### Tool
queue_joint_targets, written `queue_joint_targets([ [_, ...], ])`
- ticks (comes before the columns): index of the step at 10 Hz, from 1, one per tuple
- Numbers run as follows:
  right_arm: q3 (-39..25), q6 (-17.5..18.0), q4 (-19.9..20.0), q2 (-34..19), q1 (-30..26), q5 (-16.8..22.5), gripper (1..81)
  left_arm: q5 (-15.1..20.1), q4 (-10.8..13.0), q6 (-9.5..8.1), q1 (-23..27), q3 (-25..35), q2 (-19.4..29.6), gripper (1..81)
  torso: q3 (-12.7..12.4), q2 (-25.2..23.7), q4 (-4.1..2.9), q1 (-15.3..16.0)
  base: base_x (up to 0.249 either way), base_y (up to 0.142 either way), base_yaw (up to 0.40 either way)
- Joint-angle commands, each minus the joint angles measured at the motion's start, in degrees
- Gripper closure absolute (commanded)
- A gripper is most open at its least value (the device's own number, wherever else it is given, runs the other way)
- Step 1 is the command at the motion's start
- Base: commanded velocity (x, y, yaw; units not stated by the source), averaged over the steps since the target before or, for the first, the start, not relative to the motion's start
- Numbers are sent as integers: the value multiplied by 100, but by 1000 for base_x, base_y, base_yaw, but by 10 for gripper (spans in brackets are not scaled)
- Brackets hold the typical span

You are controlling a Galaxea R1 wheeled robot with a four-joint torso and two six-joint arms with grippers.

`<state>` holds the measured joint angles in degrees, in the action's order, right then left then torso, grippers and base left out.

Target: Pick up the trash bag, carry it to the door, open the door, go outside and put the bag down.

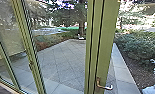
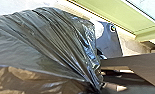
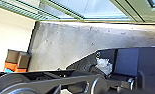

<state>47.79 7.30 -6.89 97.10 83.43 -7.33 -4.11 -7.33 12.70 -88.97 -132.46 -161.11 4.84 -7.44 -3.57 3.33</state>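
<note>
- Dark plastic trash bag (image 2: 50, 45): spread large across the left and middle of the left wrist view, its film drawn into tight folds that run down to the lower edge, right of centre.
- By those folds, the bag's neck is judged to be pinched in the left gripper (image 2: 101, 88); for the right gripper, whether wide or narrow cannot be told.
- Right of centre in the head view, a green door stile (image 1: 103, 42) is seen, with a metal lever handle (image 1: 104, 87) near the lower edge; whether the door is latched or ajar cannot be told.
- Beyond it, a paved patio (image 1: 63, 62) is seen, with shrubs (image 1: 140, 47) at the right.
- The step in hand is judged to be the bringing of the bag up to the door.
- The bag is best carried low and steady, well away from the lever handle and frame edges, where thin film could be snagged or torn.
- The approach is best made slowly and squarely, with room left for the free arm and for any swing of the door.
</note>
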Motion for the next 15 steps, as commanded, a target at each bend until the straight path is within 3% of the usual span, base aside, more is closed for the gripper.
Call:
queue_joint_targets([
  [1,-965,34,706,-1014,-1629,943,10,341,-50,-5,208,89,17,811,0,0,0,0,0,0,0],
  [3,-957,43,1374,-1032,-2631,1664,10,332,-58,-31,208,89,-18,811,0,0,0,0,0,0,0],
  [7,-904,201,2429,-1084,-4352,2552,10,314,-58,-57,208,89,-62,811,0,0,0,0,0,0,0],
  [9,-807,1237,2535,-988,-5330,3219,10,305,-58,-66,208,80,-62,811,0,0,0,2,0,0,0],
  [10,-807,1691,2517,-979,-5665,3368,10,305,-58,-66,208,89,-71,811,0,0,0,2,0,0,0],
  [13,-570,2820,2482,-681,-6070,3440,10,297,-190,-57,208,80,-88,811,2,0,0,2,0,0,0],
  [15,-289,3234,2482,-346,-6167,3440,10,288,-208,-57,208,80,-88,811,2,0,0,2,0,0,0],
])
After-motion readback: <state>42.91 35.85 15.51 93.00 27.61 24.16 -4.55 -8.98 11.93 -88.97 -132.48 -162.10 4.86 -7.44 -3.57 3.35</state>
